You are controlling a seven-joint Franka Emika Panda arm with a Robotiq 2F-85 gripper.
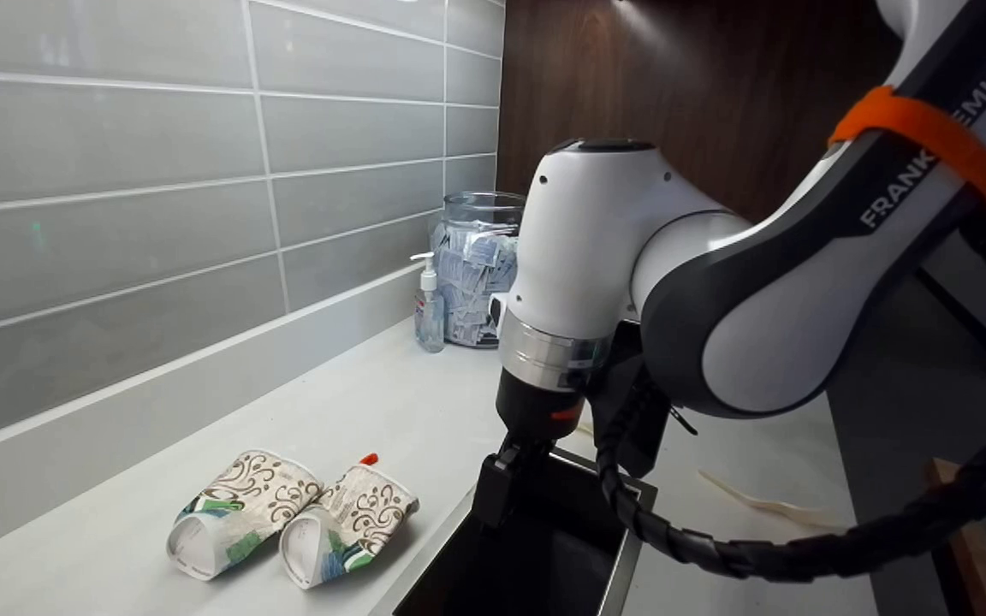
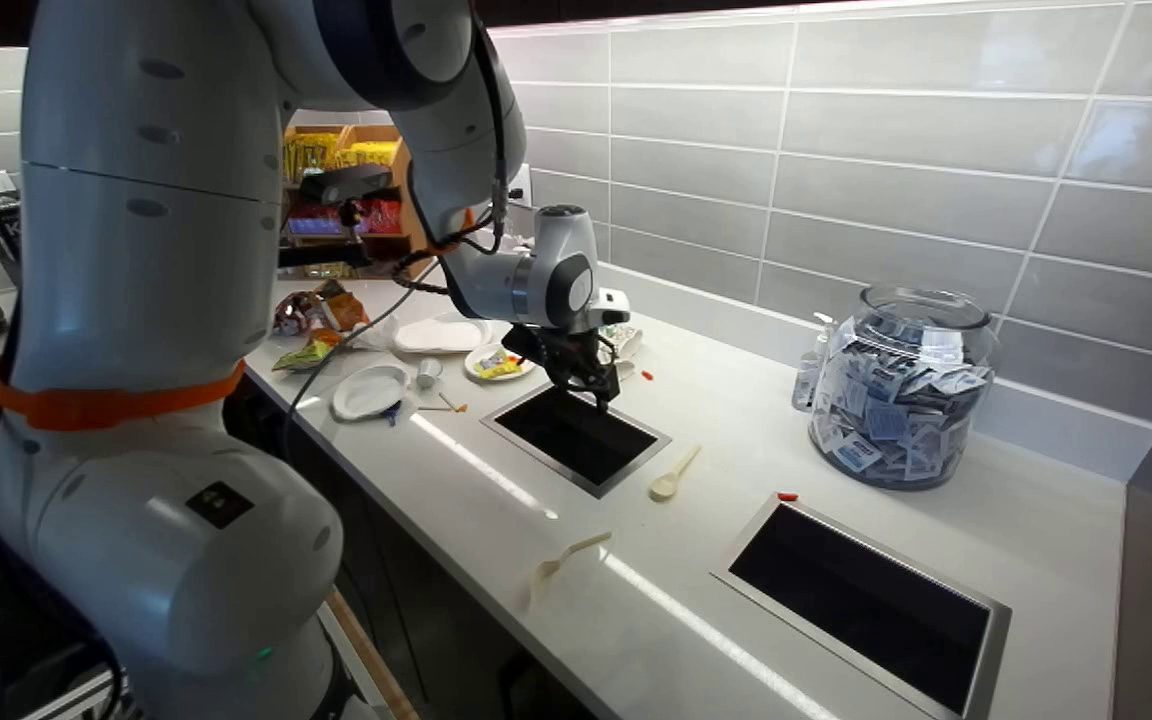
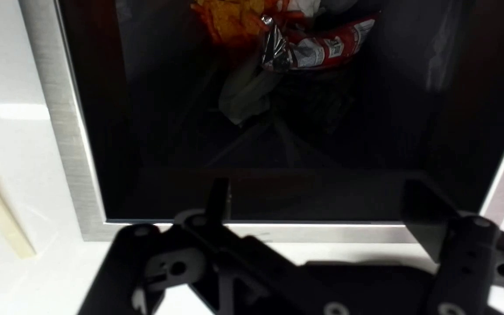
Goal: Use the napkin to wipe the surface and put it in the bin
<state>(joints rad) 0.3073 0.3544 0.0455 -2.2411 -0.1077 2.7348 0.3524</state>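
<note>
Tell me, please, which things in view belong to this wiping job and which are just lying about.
Belonging to the job:
the open gripper
the countertop
the bin
the pale crumpled piece inside it, perhaps the napkin (I cannot tell)

Just lying or standing about:
two paper cups
pale utensils
white plates
the pump bottle
the glass jar of packets

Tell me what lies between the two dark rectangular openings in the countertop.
In an exterior view, a pale spoon lies directly between them; a second pale utensil lies nearer the outer edge of the countertop.
</note>
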